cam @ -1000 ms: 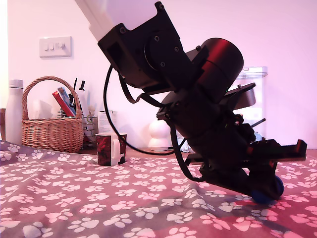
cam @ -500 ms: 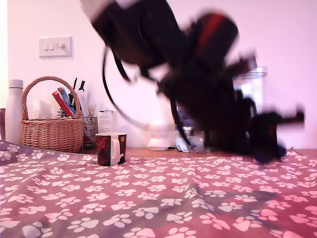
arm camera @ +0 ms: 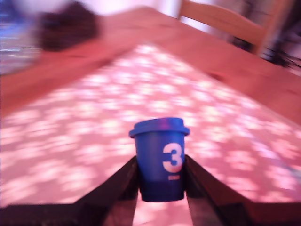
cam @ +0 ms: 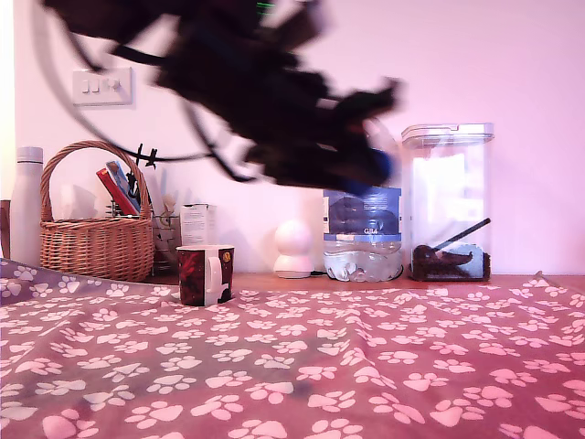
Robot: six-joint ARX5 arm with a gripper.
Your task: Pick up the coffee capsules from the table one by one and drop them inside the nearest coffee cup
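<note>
Pinching a dark blue coffee capsule [arm camera: 160,159] between its two dark fingers [arm camera: 121,181], the claw [arm camera: 160,186] shows in the wrist view with the capsule's sides pressed by both jaws; the capsule carries a white "3" and its rimmed flat face points away from the camera. Beneath it lies the table [arm camera: 84,122], its pink paw-print cloth smeared by blur, with bare brown wood beyond the cloth's edge. In the exterior view the arm [cam: 247,91] is a dark streaked shape high above the table [cam: 384,366], and a spot of blue, the capsule [cam: 384,165], shows at its tip, well up in the air and toward the exterior view's right of the coffee cup [cam: 205,274]. That cup, dark red with a white handle, stands upright on the cloth near its far edge. Behind it, toward the exterior view's left, sits a wicker basket [cam: 91,242]; toward the right stand a water bottle [cam: 362,240] and a clear canister [cam: 450,203].
</note>
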